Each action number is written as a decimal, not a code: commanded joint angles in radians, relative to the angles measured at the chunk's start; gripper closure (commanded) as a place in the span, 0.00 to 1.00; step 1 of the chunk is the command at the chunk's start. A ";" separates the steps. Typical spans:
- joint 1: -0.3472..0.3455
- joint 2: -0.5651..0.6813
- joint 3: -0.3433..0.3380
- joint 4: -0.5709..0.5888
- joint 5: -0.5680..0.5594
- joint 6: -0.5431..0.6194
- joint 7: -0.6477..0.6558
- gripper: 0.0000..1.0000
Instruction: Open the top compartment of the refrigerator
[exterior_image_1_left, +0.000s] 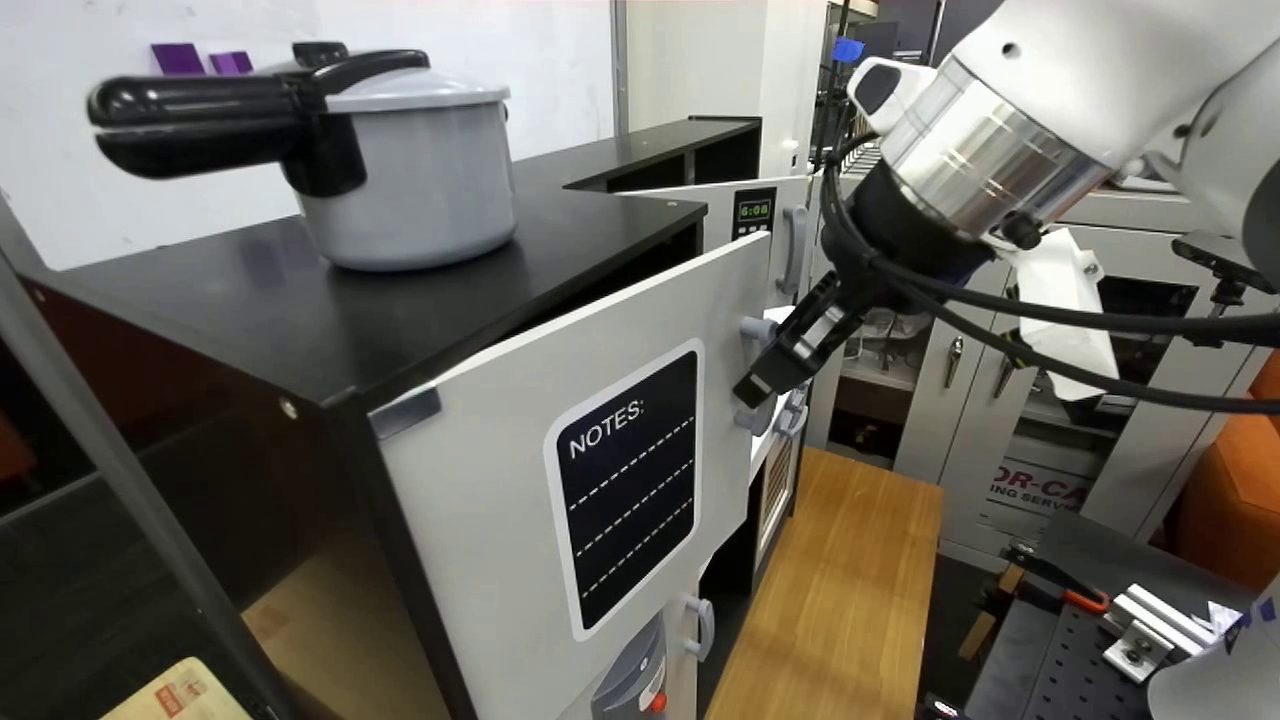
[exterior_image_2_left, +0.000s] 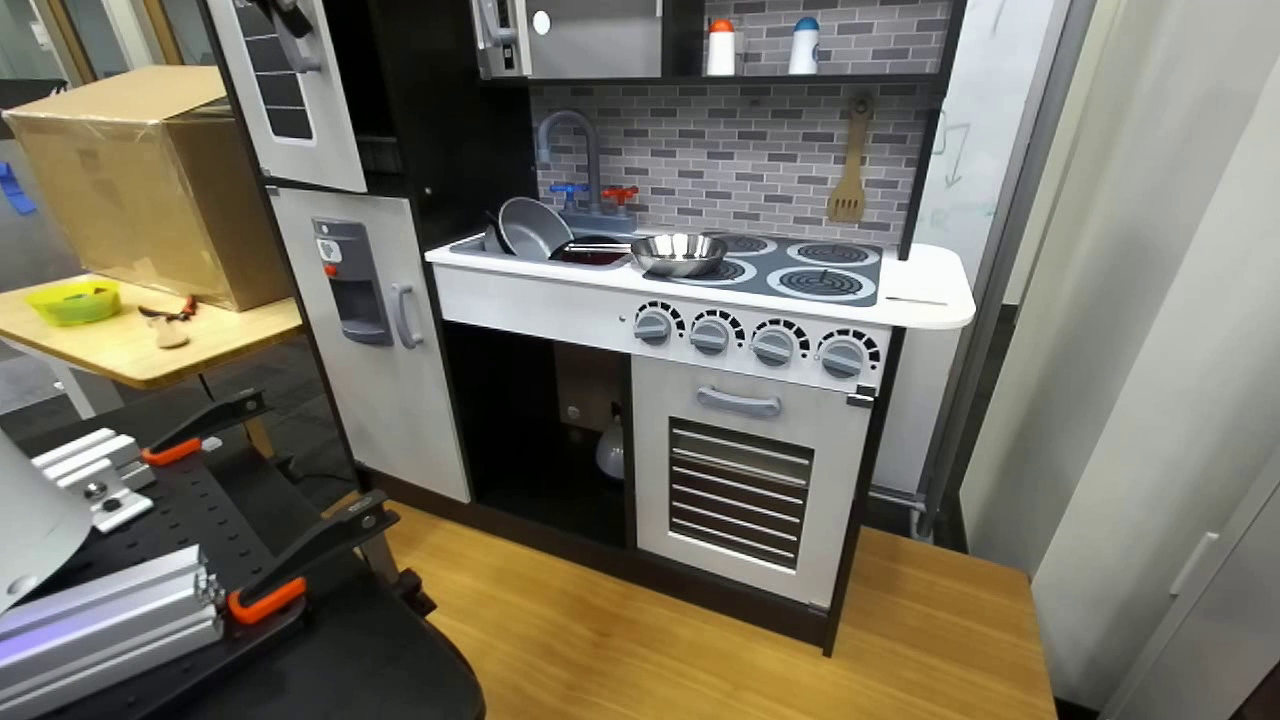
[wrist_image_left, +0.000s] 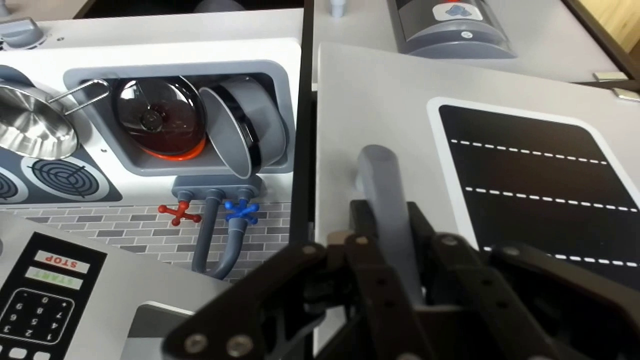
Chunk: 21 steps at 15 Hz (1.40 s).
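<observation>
White and ajar in both exterior views, the top compartment's door (exterior_image_1_left: 520, 480) sits above the lower door (exterior_image_2_left: 395, 400) of the refrigerator (exterior_image_2_left: 455, 130); the jaws clasp the upper one's grey handle (wrist_image_left: 392, 215). Opening looks partly done; a wider swing and letting go probably remain.

Place — robotics lab | signs — robot arm (exterior_image_1_left: 1000, 150), clamps (exterior_image_2_left: 305, 560), grey cabinets (exterior_image_1_left: 940, 430), play kitchen (exterior_image_2_left: 540, 303)

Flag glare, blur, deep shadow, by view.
Wrist view: white glare on the dark lid, gripper dark, looks soft toward the bottom edge. In an exterior view, bright glints on the silver arm collar; in an exterior view, the open lower cubby sinks into shadow.
</observation>
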 joint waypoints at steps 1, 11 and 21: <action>0.036 -0.041 0.006 0.001 0.024 -0.035 -0.036 0.95; 0.081 -0.176 0.050 0.026 0.032 -0.272 0.040 0.95; 0.104 -0.192 0.050 0.041 0.076 -0.338 0.085 0.56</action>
